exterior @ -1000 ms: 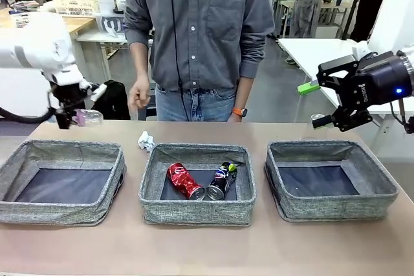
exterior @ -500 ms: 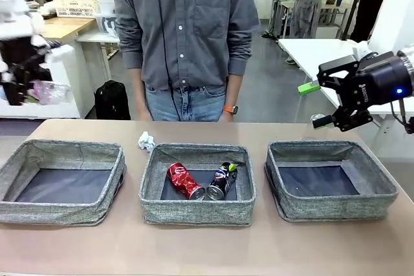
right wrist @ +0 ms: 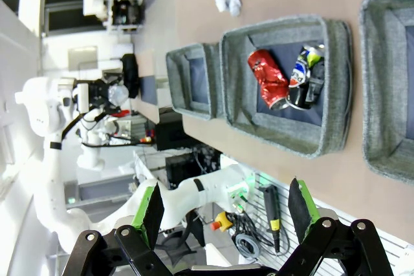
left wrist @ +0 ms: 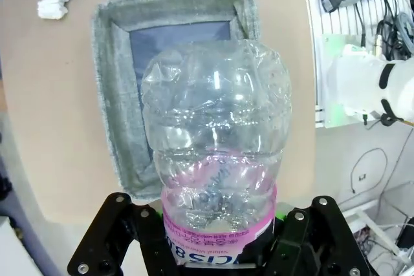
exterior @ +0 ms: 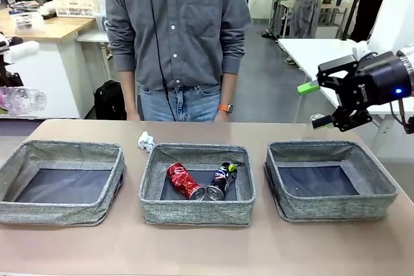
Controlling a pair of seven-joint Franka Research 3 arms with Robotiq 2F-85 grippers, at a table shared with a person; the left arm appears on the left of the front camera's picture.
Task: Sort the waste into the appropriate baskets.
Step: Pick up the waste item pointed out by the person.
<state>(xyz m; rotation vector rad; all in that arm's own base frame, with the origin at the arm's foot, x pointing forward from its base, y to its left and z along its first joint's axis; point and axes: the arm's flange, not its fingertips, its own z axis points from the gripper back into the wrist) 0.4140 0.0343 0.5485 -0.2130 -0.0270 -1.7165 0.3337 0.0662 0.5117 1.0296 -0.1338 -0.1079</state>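
While the crushed red can (exterior: 184, 180) and the crushed dark can (exterior: 221, 181) are lying side by side in the middle basket (exterior: 197, 214), I am holding the clear plastic bottle (exterior: 22, 99) in the air at the far left of the table (exterior: 207, 250), above and beyond the left basket (exterior: 65, 214). My left gripper (left wrist: 218, 250) is clamping the bottle by its pink-labelled end, fingers tight on either side, so the crumpled body is pointing away from the wrist toward that grey bin, whose dark bottom is lying bare. I am judging this as the carry to the drop: with the metal gathered in the middle, the left bin is reading as the place for plastic, and a grip at the end is leaving the bottle free to fall once the fingers part. My right gripper (exterior: 315, 103) is hanging high on the right, near the far side of the right basket (exterior: 333, 211), its green pads spread wide and gripping nothing, out of the way of the left arm's work. Crumpled white paper (exterior: 146, 140) is waiting on the table just beyond the middle basket's far left corner, outside every bin, while a person (exterior: 178, 30) is standing at the far side, arms down. That scrap is looking like the next pick.
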